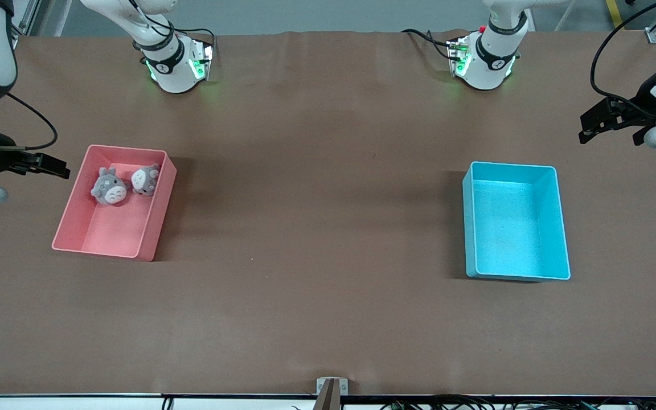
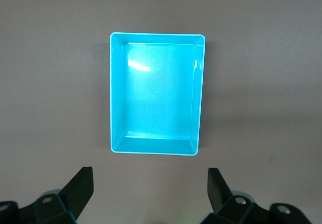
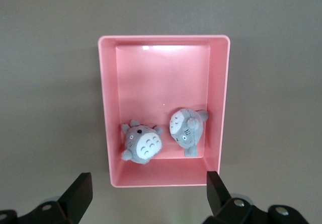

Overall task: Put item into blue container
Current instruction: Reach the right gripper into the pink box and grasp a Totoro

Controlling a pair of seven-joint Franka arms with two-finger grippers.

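Blue bin (image 1: 515, 221) lies nearest the camera, lower right of the front frame, empty, its floor bare in the left wrist view (image 2: 156, 100). Pink bin (image 1: 114, 201) sits left of centre, slightly higher in the frame, well apart from the blue one, toward the right arm's end of the table (image 1: 316, 171).

Two grey plush toys sit in the pink bin's upper part: one (image 1: 109, 187) with its white belly up, the second (image 1: 146, 179) just beside it, tilted on its side against the wall. Same pair in the right wrist view: belly-up plush (image 3: 142, 143), tilted plush (image 3: 187, 130).

Left gripper (image 1: 613, 122) is at the far right edge of the front frame, above the blue bin, fingers spread, holding nothing; its fingertips (image 2: 83, 183) show wide apart. Right gripper (image 1: 37, 164) is at the far left edge beside the pink bin, fingers spread too, empty (image 3: 148, 194).

Handling guess: plush is light, soft, squashy, not fragile, fabric not slippery. Pinch across the round body from above. The belly-up one looks easier, with more room round it; the tilted one crowds the wall. No transfer started.
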